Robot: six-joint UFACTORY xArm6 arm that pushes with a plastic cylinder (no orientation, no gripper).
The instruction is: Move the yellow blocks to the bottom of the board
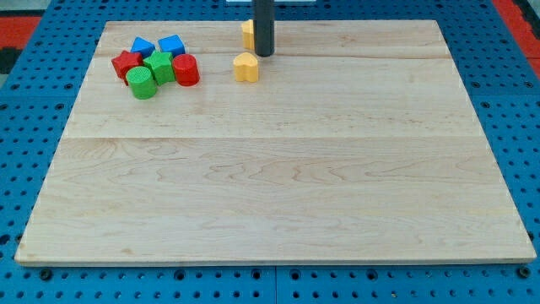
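A yellow heart-shaped block (245, 67) lies near the view's top, a little left of centre. A second yellow block (247, 34) sits above it at the board's top edge, partly hidden by my rod, so its shape is unclear. My tip (264, 55) rests on the board just right of and between the two yellow blocks, close to the upper one's right side and slightly above and right of the heart.
A tight cluster sits at the view's top left: two blue blocks (142, 46) (172, 45), a red star-like block (126, 62), a green block (159, 65), a green cylinder (143, 84) and a red cylinder (186, 71). The wooden board (278, 186) lies on a blue pegboard.
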